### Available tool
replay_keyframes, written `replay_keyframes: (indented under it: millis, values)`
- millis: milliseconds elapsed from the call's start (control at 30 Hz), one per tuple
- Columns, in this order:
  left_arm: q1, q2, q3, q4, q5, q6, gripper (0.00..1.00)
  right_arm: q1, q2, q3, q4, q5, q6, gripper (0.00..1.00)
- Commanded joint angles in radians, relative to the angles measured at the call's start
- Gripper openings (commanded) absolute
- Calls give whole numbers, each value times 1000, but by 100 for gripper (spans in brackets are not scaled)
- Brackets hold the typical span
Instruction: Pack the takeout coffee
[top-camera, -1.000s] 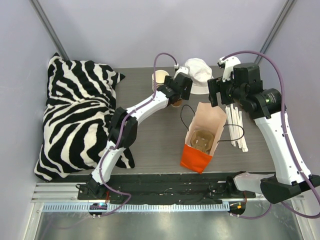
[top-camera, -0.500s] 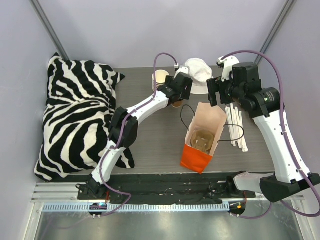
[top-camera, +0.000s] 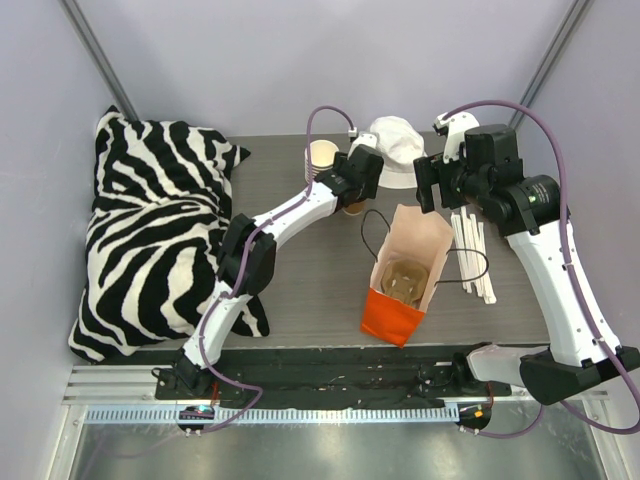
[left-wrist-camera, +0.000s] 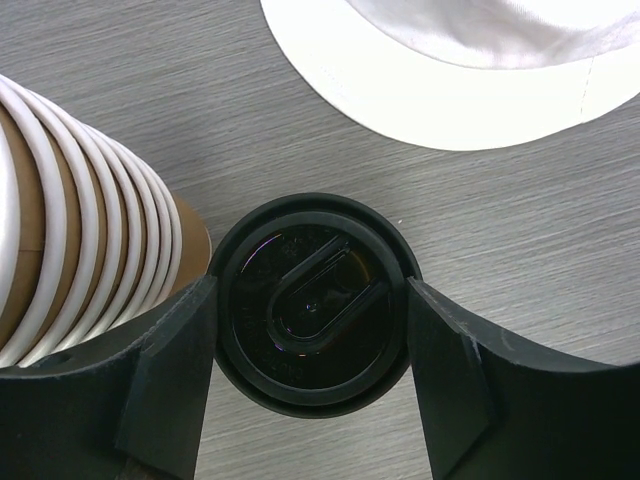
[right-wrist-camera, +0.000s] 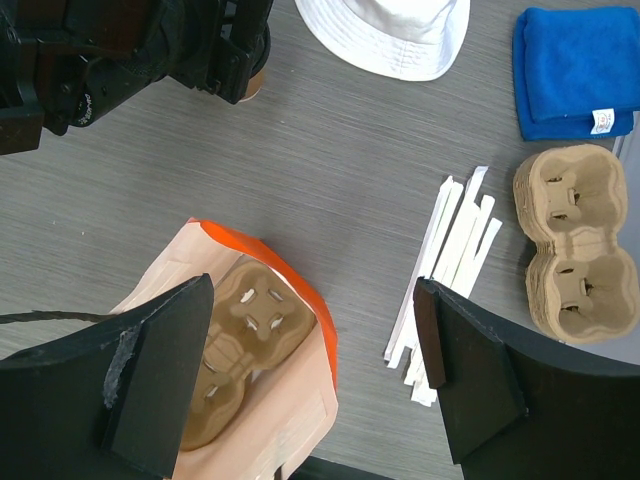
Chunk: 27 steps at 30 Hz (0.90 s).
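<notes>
– Between the fingers of the left claw (left-wrist-camera: 312, 330) stands the takeout coffee (left-wrist-camera: 310, 290), upright on the bench (left-wrist-camera: 520, 240), its black lid facing up.
– Is the claw clamped on it?
– Yes. One finger presses against each side of the lid's rim, and no gap shows.
– What lies around that claw?
– A stack of lidless paper cups (left-wrist-camera: 70, 230) is just beside the coffee, outside the left finger. A white hat (left-wrist-camera: 450, 70) lies beyond the fingertips, apart from the lid.
– And the right claw (right-wrist-camera: 313, 330)?
– Its fingers are spread wide and hold nothing. Beneath it, toward its left finger, a paper bag (right-wrist-camera: 300, 298) gapes upward with a pulp carrier (right-wrist-camera: 245, 335) inside. By its right finger lie white wrapped straws (right-wrist-camera: 445, 260). Farther out on that side are a second carrier (right-wrist-camera: 575, 240) and a blue cloth (right-wrist-camera: 575, 70).
– Where is the coffee from the right claw?
– Well apart, out beyond its left finger, held under the left arm.
</notes>
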Motion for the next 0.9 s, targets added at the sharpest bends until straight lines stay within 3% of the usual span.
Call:
replay_keyframes:
  millis: [0, 267, 467, 867]
  values:
    - [7, -45, -23, 26, 17, -22, 64, 1, -13, 31, 22, -3, 8, 89]
    - [-4, -129, -98, 26, 34, -8, 61, -1, -10, 32, 25, -6, 8, 89]
    - [-22, -273, -238, 21, 89, 36, 61, -1, 2, 45, 27, -7, 8, 89]
    - [45, -706, -753, 64, 411, 251, 65, -2, 22, 54, 33, -21, 10, 89]
